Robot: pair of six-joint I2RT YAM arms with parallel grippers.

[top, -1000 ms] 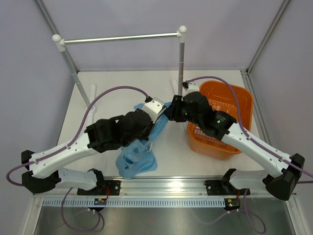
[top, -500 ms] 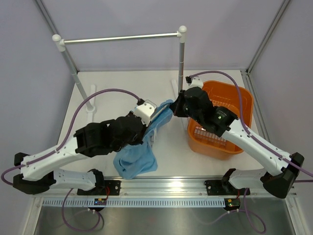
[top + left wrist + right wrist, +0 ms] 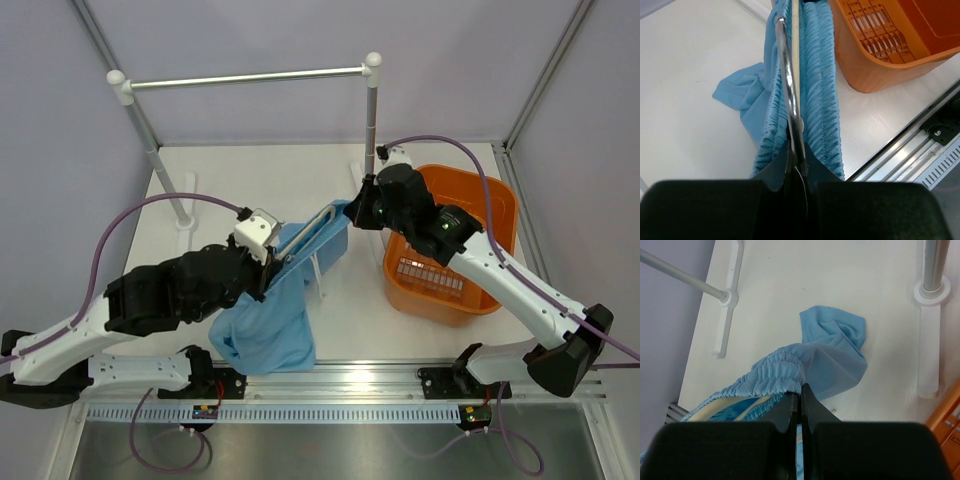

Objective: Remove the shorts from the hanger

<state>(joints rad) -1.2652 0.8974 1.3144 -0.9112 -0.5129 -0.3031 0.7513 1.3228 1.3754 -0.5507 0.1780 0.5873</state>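
top external: high behind the arm bases, facing down, far, whole table (image 3: 250, 170) in frame. left wrist: close, looks past left gripper (image 3: 799, 167) along hanger (image 3: 795, 45); basket (image 3: 880, 70) to its right. right wrist: close, looks down past right gripper (image 3: 800, 392) onto the table. all three share the shorts (image 3: 270, 320).

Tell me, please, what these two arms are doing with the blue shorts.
The arms hold the shorts and the hanger stretched between them. The left gripper is shut on the hanger's metal hook, and the right gripper pinches the elastic waistband at the far end. The hanger sits inside the waistband, so the shorts are not off yet. Their legs hang above the table, and an orange basket stands to the right.
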